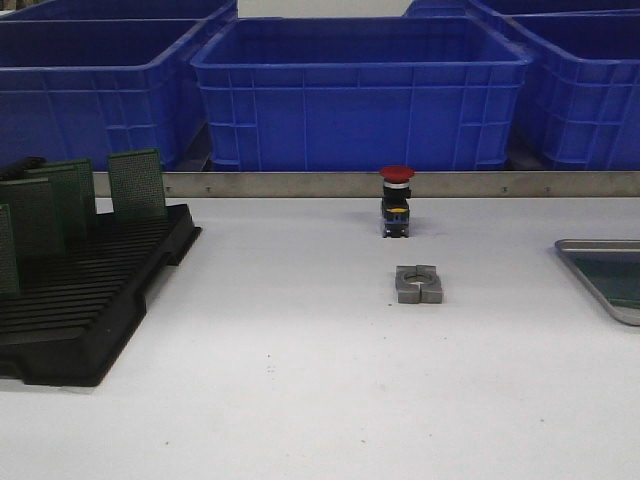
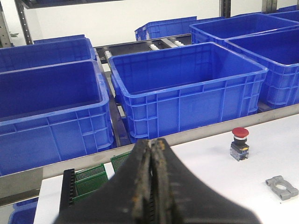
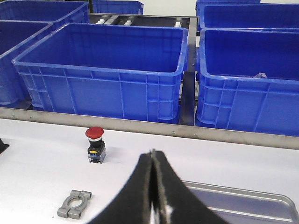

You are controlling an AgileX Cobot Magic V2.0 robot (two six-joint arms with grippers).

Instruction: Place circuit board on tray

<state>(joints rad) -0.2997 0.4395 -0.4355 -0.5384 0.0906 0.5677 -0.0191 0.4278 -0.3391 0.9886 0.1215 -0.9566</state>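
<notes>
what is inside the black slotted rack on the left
Several green circuit boards stand upright in the black rack at its far end; the nearer slots look empty. The frame edge cuts off its left side.

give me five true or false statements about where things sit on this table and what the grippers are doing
1. The black slotted rack sits at the table's left and holds green circuit boards standing upright. True.
2. The tray lies at the table's left edge. False: it is at the right edge, partly out of the front view.
3. The red-capped button stands nearer the blue crates than the grey metal clamp does. True.
4. The left gripper is shut on a circuit board. False: its fingers are closed with nothing between them.
5. The right gripper is wide open. False: it is shut and empty.
</notes>
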